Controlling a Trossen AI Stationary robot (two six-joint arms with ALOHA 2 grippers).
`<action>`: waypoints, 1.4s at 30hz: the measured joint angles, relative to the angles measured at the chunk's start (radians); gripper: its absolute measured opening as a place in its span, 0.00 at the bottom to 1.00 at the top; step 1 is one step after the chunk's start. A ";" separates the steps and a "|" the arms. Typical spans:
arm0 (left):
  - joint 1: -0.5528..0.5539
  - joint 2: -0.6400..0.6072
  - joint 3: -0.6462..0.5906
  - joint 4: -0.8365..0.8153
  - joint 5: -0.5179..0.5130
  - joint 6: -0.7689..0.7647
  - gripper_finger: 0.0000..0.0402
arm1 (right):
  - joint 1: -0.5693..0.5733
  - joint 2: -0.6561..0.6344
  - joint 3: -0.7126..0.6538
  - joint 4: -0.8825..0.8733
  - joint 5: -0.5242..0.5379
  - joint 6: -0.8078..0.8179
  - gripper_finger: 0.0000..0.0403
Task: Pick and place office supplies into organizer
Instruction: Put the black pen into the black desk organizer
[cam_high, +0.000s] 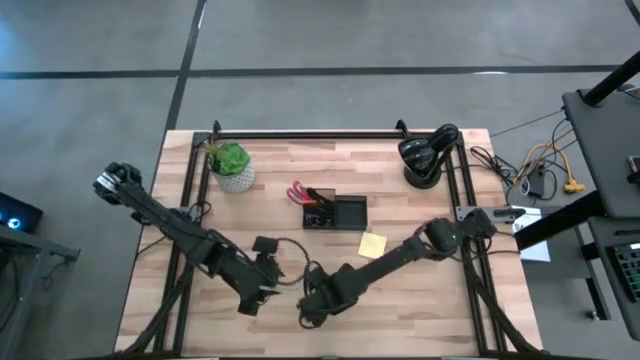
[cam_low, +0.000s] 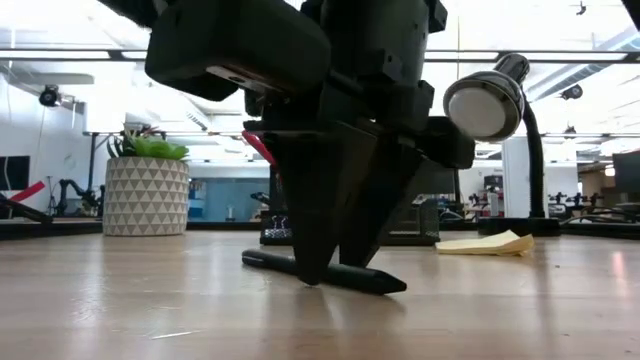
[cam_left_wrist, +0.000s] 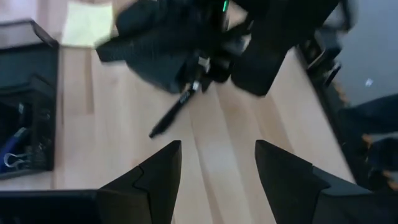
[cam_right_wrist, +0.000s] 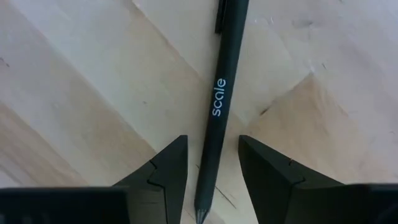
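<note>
A thin black pen (cam_right_wrist: 217, 99) printed "scale" lies flat on the wood near the table's front edge. My right gripper (cam_right_wrist: 212, 140) points down at it, open, one finger on each side of the barrel near one end; in the low view its fingertips (cam_low: 312, 270) reach table level around the pen (cam_low: 375, 280). My left gripper (cam_left_wrist: 217, 144) hovers open just left of it (cam_high: 262, 290). The dark organizer (cam_high: 335, 212) sits mid-table with red-handled scissors (cam_high: 298, 191) at its left end and a clip (cam_left_wrist: 13, 160) inside. The yellow sticky pad (cam_high: 372, 244) lies flat to the organizer's right, toward the front.
A potted plant (cam_high: 232, 166) stands far left and a black lamp (cam_high: 424, 156) far right. Dark frame rails (cam_high: 300, 133) run along the far edge and both sides. Bare wood (cam_high: 420, 310) lies near the front right.
</note>
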 joint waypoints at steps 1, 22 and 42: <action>0.000 -0.018 0.000 0.000 0.000 0.000 0.47 | -0.007 0.000 0.000 0.002 0.000 0.000 0.34; 0.000 -0.322 0.000 0.006 -0.002 -0.053 0.47 | -0.015 0.000 -0.045 0.010 0.151 0.037 0.09; -0.005 -0.315 -0.135 -0.047 -0.003 -0.130 0.47 | 0.026 -0.044 0.000 0.214 0.491 0.071 0.03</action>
